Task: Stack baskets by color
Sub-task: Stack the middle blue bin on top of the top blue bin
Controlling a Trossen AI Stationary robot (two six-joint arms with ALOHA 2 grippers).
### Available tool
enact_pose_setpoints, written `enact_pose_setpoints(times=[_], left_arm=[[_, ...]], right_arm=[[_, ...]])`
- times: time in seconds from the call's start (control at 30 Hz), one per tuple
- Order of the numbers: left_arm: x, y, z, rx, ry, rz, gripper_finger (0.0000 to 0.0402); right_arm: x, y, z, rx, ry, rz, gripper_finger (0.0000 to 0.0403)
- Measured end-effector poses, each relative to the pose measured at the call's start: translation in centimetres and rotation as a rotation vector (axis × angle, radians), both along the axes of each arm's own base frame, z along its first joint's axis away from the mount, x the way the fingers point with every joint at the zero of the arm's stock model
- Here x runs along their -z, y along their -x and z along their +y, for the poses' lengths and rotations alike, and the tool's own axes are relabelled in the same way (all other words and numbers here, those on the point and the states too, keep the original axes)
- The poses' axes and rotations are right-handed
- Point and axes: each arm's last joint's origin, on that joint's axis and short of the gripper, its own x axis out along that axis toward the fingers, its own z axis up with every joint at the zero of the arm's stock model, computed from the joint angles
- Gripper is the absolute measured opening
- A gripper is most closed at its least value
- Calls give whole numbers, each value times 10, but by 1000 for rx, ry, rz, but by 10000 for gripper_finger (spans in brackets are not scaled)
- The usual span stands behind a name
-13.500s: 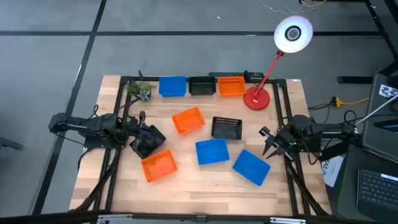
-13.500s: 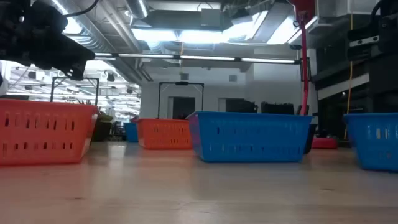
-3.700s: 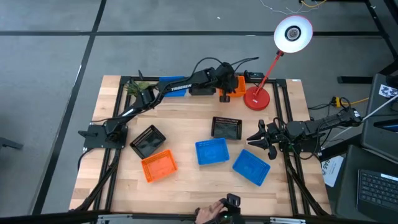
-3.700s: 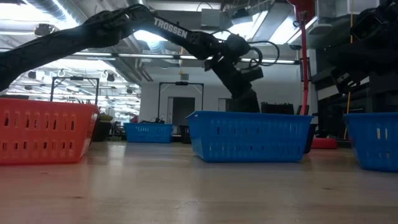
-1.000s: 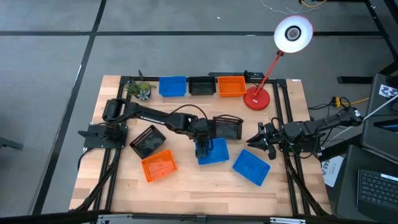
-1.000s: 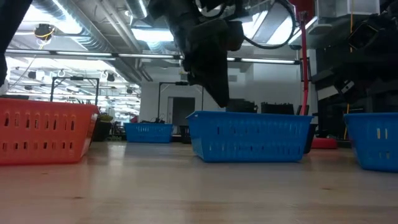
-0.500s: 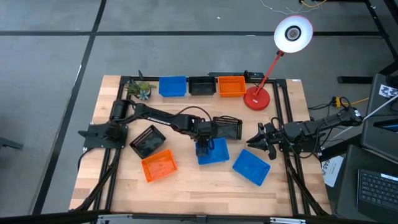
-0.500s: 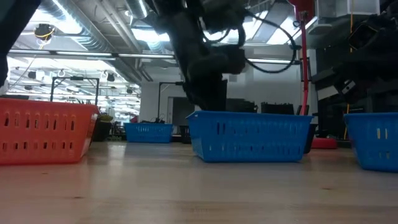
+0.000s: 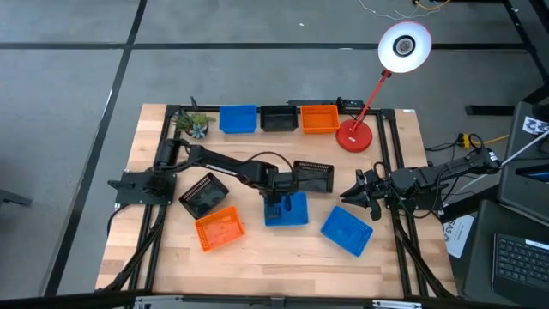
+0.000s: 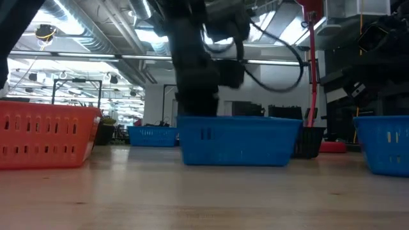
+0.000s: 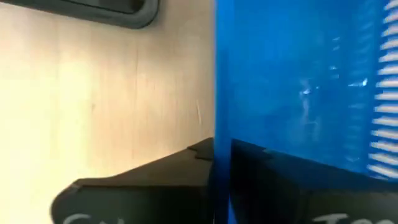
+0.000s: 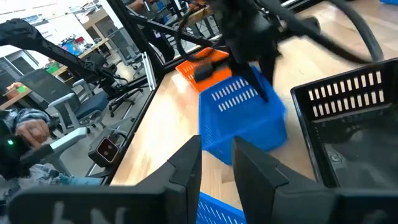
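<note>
**Left claw clamps wall of blue basket at mid-bench**

Baskets lie scattered over the pale wooden bench (image 9: pixel 257 257), eight in all. Along the far edge stand three in a row: a blue rectangular plastic basket (image 9: pixel 238 118), a black mesh-walled basket (image 9: pixel 278 118) and an orange plastic basket (image 9: pixel 319 118); what each holds cannot be told from above.

At mid-bench the left claw (image 9: pixel 276 200) is closed on the far wall of a second blue slotted plastic basket (image 9: pixel 289 210). The left wrist view shows one dark finger on each side of that blue wall (image 11: pixel 221 93). In the low view this basket (image 10: pixel 239 140) sits level, and whether it touches the bench cannot be told.

Just behind it sits a black mesh basket (image 9: pixel 314 176) with nothing in it. A third blue basket (image 9: pixel 346 230) rests tilted near the right front, well apart from the row. At the left front an orange basket (image 9: pixel 220 228) lies just beside another black mesh basket (image 9: pixel 203 194); both look bare inside.

The right claw (image 9: pixel 352 196) hovers at the right side of the bench, fingers (image 12: pixel 186 163) a little apart and gripping nothing.

A red round-based desk lamp (image 9: pixel 353 136) and a small green potted plant (image 9: pixel 194 125) stand at the far corners.
</note>
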Motion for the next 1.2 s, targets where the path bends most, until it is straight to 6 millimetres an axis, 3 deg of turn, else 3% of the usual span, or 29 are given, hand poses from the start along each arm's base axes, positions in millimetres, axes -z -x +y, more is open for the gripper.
enact_pose_setpoints(times=[0.2, 0.33, 0.5, 0.67, 0.8, 0.97, 1.2], left_arm=[[-46, 22, -3, 26, -28, -17, 1], [-89, 50, 11, 32, -129, -15, 0], [-144, 91, 54, -50, -252, -76, 0], [-180, 133, 120, -201, -357, -141, 0], [-185, 160, 174, -239, -440, -95, 0], [-173, 172, 229, -221, -428, -134, 0], [-136, 175, 273, -155, -322, -99, 0]], right_arm=[[0, 0, 0, 0, 1, 2, 88], [0, 0, 0, 0, 1, 5, 88], [1, 0, 0, 1, 2, 8, 88], [1, 0, 0, 0, 1, 8, 88], [1, 0, 0, 1, 3, 8, 88], [1, 0, 0, 17, 5, 6, 88], [1, 0, -1, 20, 5, 6, 88]])
